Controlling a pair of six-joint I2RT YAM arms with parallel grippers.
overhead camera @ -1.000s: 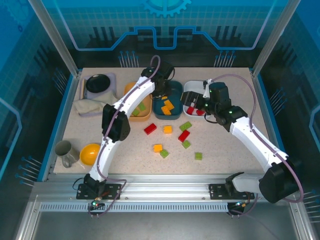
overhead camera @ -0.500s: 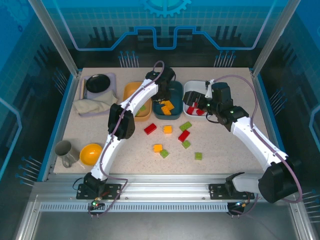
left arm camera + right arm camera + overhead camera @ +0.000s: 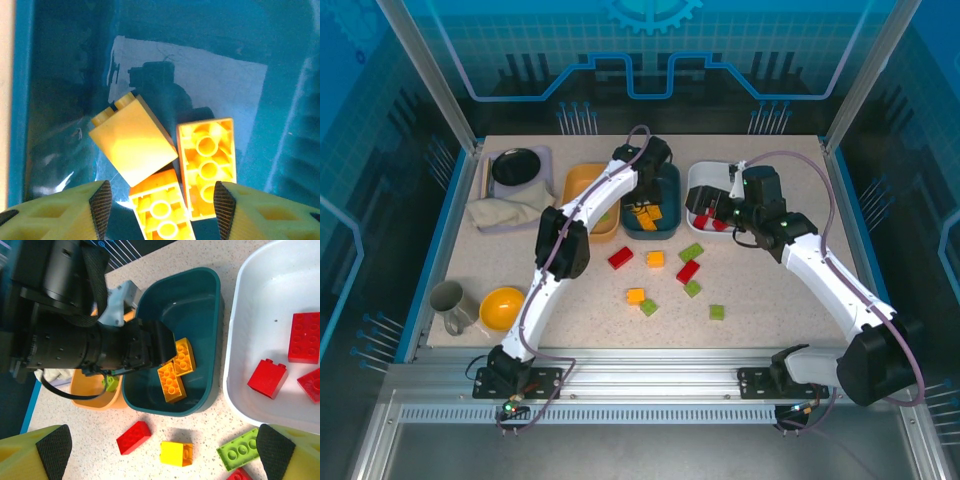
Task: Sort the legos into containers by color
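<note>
Left tool point(image 3: 161, 206) shifted over teal tray point(image 3: 197, 295); arm screens yellow bricks point(image 3: 132, 145)

Bright, even light; sharp focus.

Dark teal plastic tray point(image 3: 190, 305): three orange-yellow bricks point(image 3: 206, 167). White tray point(image 3: 270, 285): red bricks point(image 3: 268, 378). Yellow-orange tray point(image 3: 90, 397): green brick point(image 3: 111, 383). Loose on tabletop nearby: red point(image 3: 133, 437), yellow point(image 3: 176, 453), green point(image 3: 239, 452) bricks.

- Yellow-orange tray point(image 3: 92, 396), left of teal tray point(image 3: 212, 345): mostly hidden behind left arm point(image 3: 65, 345).
- White tray point(image 3: 260, 305), right of teal tray: cut by picture edge.
- Orange-yellow brick point(image 3: 160, 217), inside teal tray: cut by bottom edge.
</note>
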